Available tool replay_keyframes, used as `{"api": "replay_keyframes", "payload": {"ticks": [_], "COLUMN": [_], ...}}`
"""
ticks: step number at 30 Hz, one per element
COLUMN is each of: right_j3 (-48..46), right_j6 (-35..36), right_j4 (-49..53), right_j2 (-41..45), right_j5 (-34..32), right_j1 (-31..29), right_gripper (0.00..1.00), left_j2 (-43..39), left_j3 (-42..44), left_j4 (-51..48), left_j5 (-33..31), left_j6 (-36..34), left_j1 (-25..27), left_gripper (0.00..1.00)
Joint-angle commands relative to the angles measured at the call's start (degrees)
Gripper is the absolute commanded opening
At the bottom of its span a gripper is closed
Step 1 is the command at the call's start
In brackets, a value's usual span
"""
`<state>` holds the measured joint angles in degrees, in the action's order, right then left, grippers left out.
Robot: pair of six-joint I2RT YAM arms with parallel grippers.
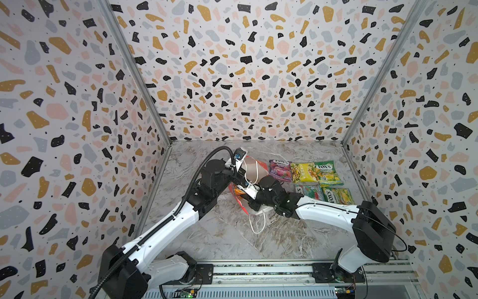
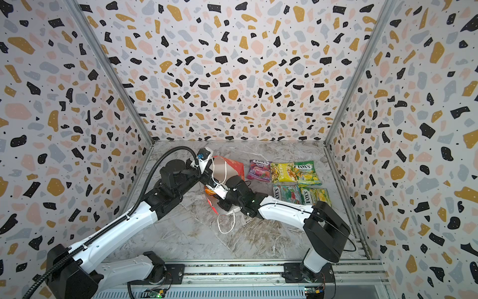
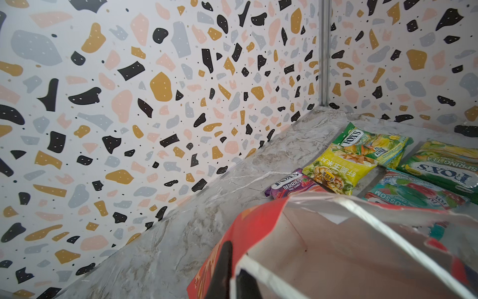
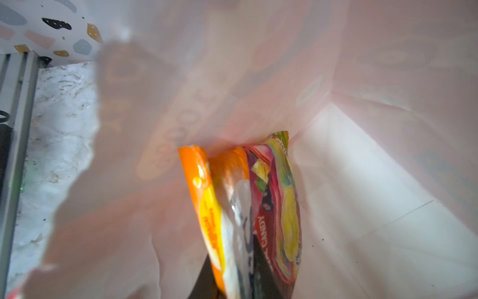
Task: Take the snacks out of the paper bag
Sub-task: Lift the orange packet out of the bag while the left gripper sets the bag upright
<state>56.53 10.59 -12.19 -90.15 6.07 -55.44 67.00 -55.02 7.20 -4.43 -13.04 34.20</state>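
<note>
Paper bag point(image 4: 116, 168), orange packet point(image 4: 204, 207) inside, clamped in right end effector point(image 4: 238, 287)

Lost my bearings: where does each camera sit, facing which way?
Top views: high over the bases, looking down at the table; left arm, right arm show.
Left wrist: facing the back right corner over the paper bag; its jaws pinch the rim.
Right wrist: looking into the bag at the orange packet between its jaws.
Shared: purple packet, above and left wrist.

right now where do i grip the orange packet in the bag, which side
Grip the orange packet by the thin end facing the paper bag mouth, coming through the opening; it lies edge-on along the wall, and the right gripper seems closed there.
</note>
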Motion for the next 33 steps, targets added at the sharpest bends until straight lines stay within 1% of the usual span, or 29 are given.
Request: {"api": "replay_keyframes", "payload": {"ticks": [1, 4, 8, 12, 15, 19, 27, 33], "right_j3": [-2.74, -5.99, -6.08, -2.09, 1.88, 4.66, 6.02, 6.72], "right_j6": [5.84, 8.47, 8.84, 6.86, 4.48, 1.98, -3.30, -6.87], "right_j4": [-5.40, -8.75, -9.03, -4.92, -0.28, 4.19, 10.35, 13.22], "right_j2": [5.44, 8.57, 10.89, 11.69, 12.40, 14.86, 26.38, 33.35], "right_j5": [-2.72, -3.60, -5.17, -4.30, -2.58, -0.34, 0.76, -1.47], "right_j1": [-2.60, -3.33, -3.58, -3.12, -2.57, -2.53, -2.37, -1.06], "right_gripper": [0.09, 0.10, 0.09, 0.09, 0.09, 0.10, 0.11, 0.13], "left_j2": [0.74, 1.45, 2.07, 2.82, 3.48, 3.99, 4.15, 4.78], "left_j3": [-2.90, -3.72, -3.43, -3.14, -3.30, -3.55, -3.71, -5.09], "left_j4": [2.71, 1.56, 2.00, 2.30, 2.07, 1.44, 0.36, -1.65], "left_j5": [-3.61, -3.86, -3.57, -4.25, -4.84, -6.01, -8.55, -8.16], "left_j6": [1.48, 2.05, 1.34, 0.85, 0.84, 1.16, 2.78, 6.32], "left_j1": [-0.09, -0.31, -0.36, -0.43, -0.53, -0.86, -2.91, -4.96], "left_gripper": [0.00, 0.00, 0.00, 0.00, 0.00, 0.00, 0.00, 0.00]}}
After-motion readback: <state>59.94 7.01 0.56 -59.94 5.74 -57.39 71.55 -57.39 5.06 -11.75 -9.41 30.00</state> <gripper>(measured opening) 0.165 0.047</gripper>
